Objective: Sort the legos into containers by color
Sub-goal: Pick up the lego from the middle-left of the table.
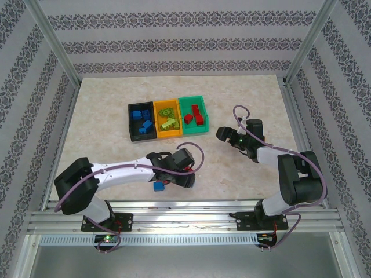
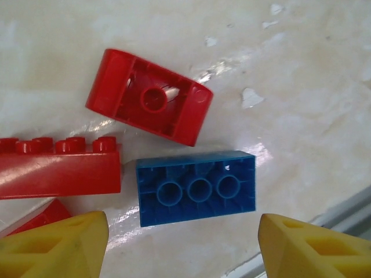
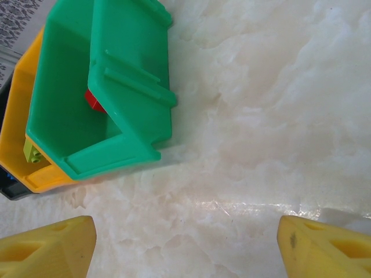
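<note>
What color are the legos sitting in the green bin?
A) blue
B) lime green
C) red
C: in the top view, the green bin at the right end of the row holds red legos.

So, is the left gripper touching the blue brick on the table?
Apart. The left wrist view shows bare table between the blue brick and both fingers of the open left gripper.

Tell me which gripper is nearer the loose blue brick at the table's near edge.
Left. The left gripper hovers open directly at the blue brick; the right gripper is far off, open beside the green bin.
</note>
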